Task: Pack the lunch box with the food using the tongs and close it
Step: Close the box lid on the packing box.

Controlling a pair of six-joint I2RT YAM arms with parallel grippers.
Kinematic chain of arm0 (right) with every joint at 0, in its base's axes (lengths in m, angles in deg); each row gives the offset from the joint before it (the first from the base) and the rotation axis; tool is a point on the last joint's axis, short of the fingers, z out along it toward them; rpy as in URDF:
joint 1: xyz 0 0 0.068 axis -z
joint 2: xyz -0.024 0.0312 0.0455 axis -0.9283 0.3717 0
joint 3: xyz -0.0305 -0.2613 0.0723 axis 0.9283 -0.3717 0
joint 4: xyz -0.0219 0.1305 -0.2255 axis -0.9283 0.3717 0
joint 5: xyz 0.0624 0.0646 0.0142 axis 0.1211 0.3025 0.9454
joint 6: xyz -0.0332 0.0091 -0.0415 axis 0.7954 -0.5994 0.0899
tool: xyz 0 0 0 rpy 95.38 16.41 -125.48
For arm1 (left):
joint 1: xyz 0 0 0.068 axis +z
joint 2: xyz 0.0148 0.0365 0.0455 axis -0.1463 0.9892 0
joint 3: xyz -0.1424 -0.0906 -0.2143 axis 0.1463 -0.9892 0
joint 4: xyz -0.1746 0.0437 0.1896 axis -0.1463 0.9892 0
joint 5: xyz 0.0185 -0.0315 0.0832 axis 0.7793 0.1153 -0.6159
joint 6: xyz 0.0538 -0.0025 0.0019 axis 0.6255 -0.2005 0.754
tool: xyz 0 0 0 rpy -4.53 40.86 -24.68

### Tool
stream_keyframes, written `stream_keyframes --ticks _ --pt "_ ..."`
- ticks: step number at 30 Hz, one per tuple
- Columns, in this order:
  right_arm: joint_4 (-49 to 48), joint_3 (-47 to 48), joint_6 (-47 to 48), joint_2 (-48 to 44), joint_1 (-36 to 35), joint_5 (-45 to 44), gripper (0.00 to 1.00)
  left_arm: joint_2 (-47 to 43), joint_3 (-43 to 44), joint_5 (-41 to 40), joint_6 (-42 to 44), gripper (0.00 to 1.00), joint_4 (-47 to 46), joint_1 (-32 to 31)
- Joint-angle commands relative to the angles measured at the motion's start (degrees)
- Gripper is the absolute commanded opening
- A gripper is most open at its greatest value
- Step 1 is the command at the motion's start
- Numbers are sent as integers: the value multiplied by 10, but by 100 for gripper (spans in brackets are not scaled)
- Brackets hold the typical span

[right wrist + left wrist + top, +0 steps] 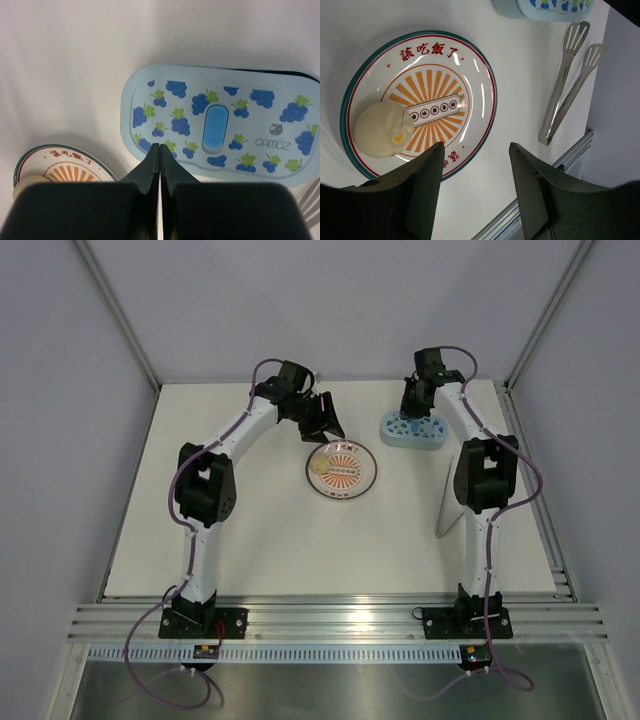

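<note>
The lunch box (412,432) stands at the back right with its grape-patterned lid (220,125) on top. My right gripper (159,146) is shut and empty, its tips over the lid's near left edge. The food is a pale round bun (382,129) with a yellow spot, lying on the left side of the sunburst plate (487,75). My left gripper (476,146) hangs open above the plate's edge with nothing between its fingers. The tongs (565,90) lie flat on the table to the right of the plate. In the top view the right arm partly hides the tongs (446,518).
The plate (365,480) sits mid-table between the two arms. Grey walls enclose the white table (250,540) on three sides. An aluminium rail (330,620) runs along the near edge, where the arm bases are bolted.
</note>
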Motion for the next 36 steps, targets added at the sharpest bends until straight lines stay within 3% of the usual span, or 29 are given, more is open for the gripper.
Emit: stream_keyframes --ticks 1,6,14,19,27,36 --pt "13 6 -14 60 4 8 0 -47 -7 -5 13 58 -8 6" --pt "21 -5 -8 60 3 -2 0 -47 -12 0 9 58 -14 7" --pt "17 20 1 -29 4 -34 0 -53 -17 0 10 58 -16 7" --pt "-15 -13 -18 -65 23 -39 0 -55 -20 -1 13 58 -15 7" --pt "-17 -36 -37 -32 67 -28 0 -55 -22 -3 15 58 -13 7" --pt "-24 -68 -44 25 66 11 0 -51 -20 -1 9 58 -17 7"
